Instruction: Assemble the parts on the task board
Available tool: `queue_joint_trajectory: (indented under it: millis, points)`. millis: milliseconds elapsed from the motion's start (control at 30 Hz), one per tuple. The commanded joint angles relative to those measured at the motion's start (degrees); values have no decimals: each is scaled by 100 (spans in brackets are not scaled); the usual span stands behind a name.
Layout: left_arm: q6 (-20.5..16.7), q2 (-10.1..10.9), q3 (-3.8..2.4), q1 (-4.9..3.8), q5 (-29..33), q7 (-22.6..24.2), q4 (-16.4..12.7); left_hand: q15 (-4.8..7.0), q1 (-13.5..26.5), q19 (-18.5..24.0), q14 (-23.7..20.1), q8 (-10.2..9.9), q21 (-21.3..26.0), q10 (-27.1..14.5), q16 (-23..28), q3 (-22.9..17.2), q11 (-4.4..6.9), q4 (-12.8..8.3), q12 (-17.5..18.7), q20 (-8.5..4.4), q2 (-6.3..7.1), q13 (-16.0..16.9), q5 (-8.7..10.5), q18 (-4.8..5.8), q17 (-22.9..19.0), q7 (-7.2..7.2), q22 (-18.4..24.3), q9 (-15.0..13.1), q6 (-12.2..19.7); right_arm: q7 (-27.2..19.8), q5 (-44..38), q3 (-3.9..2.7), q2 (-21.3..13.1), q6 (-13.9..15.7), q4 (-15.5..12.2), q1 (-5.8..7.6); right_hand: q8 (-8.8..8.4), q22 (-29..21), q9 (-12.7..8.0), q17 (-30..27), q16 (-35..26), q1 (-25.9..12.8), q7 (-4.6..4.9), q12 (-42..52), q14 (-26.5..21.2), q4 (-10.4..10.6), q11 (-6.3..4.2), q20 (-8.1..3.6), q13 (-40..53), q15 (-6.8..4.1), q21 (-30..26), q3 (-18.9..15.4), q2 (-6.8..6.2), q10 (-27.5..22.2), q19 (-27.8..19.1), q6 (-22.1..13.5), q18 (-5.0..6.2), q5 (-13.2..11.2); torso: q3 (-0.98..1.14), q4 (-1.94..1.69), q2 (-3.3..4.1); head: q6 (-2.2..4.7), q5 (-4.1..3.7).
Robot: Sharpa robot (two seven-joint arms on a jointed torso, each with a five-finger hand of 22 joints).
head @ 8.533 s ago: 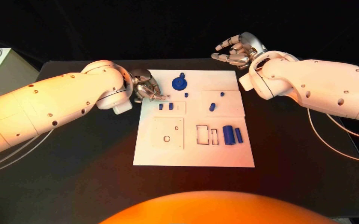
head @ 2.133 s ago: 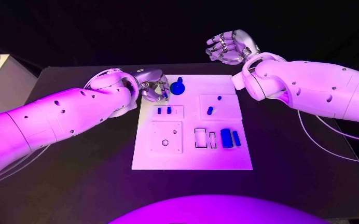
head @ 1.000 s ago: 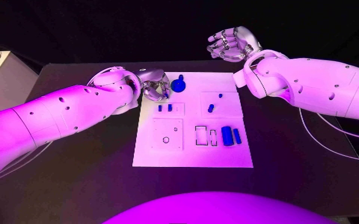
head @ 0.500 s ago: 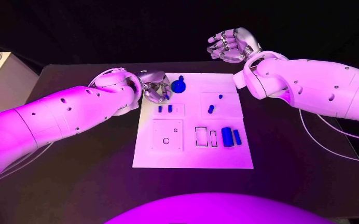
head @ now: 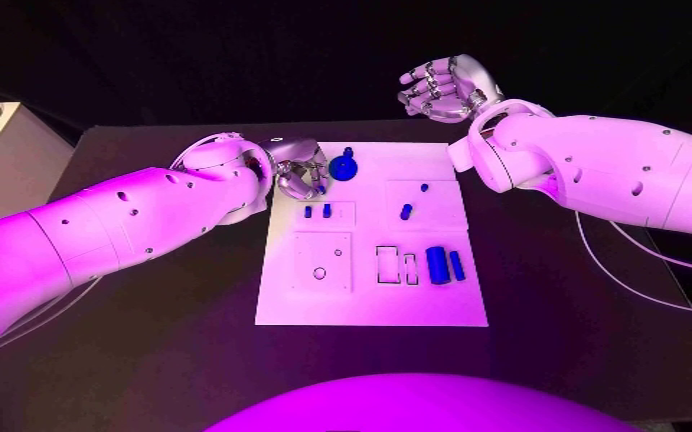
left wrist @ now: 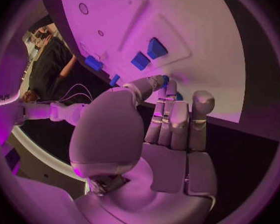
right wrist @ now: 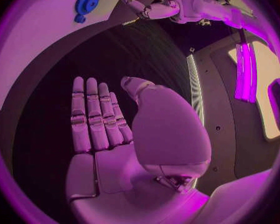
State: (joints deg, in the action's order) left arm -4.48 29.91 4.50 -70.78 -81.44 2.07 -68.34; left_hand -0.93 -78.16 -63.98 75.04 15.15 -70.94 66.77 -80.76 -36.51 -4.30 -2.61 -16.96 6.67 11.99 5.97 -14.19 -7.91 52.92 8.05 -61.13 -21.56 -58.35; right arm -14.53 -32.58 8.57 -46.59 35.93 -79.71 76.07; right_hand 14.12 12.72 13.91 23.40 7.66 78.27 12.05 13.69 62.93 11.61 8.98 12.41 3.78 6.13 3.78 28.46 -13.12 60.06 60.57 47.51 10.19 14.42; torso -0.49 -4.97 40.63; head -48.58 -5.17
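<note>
Head view: left hand (head: 299,174) at task board (head: 372,297) edge, fingers pinching a small blue part (left wrist: 165,79).
Right hand (head: 447,88): raised, fingers apart, empty.
Handling: part likely light, rigid; grip its sides.

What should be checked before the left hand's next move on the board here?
1. Left hand at the far left corner of the task board: ok.
2. Small blue part pinched at its fingers: ok, a blue piece shows at the tips in the left wrist view.
3. How firmly that part sits: cannot tell.
4. Right hand raised clear beyond the board, holding nothing: ok.
5. Round blue part beside the left hand untouched: ok.
6. Two long blue parts lying side by side at the right of the board: ok.
</note>
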Motion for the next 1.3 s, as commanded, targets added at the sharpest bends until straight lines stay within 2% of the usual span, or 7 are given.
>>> queue_joint_trajectory:
  millis: [33,500,567,600,1033,1133,1300]
  points:
    - [152,-13,13,8,-67,-20,-11,21,60,7,2,-51,24,-7,-30,49,-17,20,43,-10,6,9,37,24,-33,5,23,0,-6,-59,-22,-1,0,-78,-5,-2,-20,-15,-7,-17,-28,-73,112,-31,0,-44,34,28,-9,38,-8,-2,2,-9,-35,34,32,22,-3,1,3,24,-5]
    - [132,-5,16,7,-72,-49,-6,-48,158,111,-118,-164,140,-269,10,142,-100,78,215,38,35,13,26,4,-214,51,140,43,114,-55,-22,-1,6,-78,4,-2,-23,-26,-9,-25,-36,-75,115,-37,-4,-51,38,30,-11,40,-10,-3,-3,-12,-39,34,32,17,-4,0,-2,30,-8]
    - [136,-1,16,7,-72,-56,-7,-56,160,114,-129,-190,147,-288,13,144,-108,80,230,45,41,14,25,3,-227,59,147,53,146,-55,-22,-1,7,-78,6,-2,-23,-26,-9,-25,-36,-75,115,-37,-4,-51,38,30,-11,40,-10,-3,-3,-12,-39,34,32,17,-5,0,0,36,-10]
    - [136,0,16,7,-72,-60,-7,-67,161,116,-151,-268,161,-320,18,139,-117,84,261,60,47,16,22,0,-258,61,156,84,253,-55,-22,-1,7,-79,7,-2,-23,-26,-9,-25,-36,-75,115,-37,-4,-51,38,30,-11,40,-10,-3,-3,-12,-39,34,32,17,-6,-2,3,40,-10]
    - [97,18,15,8,-71,-87,-28,-73,170,99,-157,-374,167,-331,11,139,-123,97,287,72,59,28,22,1,-257,56,154,129,391,-52,-23,-1,11,-83,16,-3,-27,-39,-10,-35,-45,-77,118,-43,-6,-58,40,32,-13,43,-10,-1,-3,-14,-42,34,31,12,-6,1,6,40,-14]
    - [71,28,15,9,-71,-90,-36,-73,185,80,-153,-424,163,-324,5,147,-121,110,290,74,70,39,22,3,-254,53,144,151,459,-50,-24,-1,12,-83,18,-4,-27,-39,-10,-35,-45,-77,118,-43,-6,-58,40,32,-13,43,-10,-1,-3,-14,-42,34,31,12,-8,0,3,37,-38]
    - [-9,52,14,9,-72,-84,-49,-76,191,79,-155,-482,173,-340,3,151,-126,114,305,76,93,46,19,1,-260,43,154,178,541,-43,-29,-1,12,-83,18,-5,-31,-57,-12,-48,-55,-70,116,-51,-8,-77,41,34,-15,45,-10,4,-4,-16,-46,38,31,-6,-8,-3,8,48,-15]
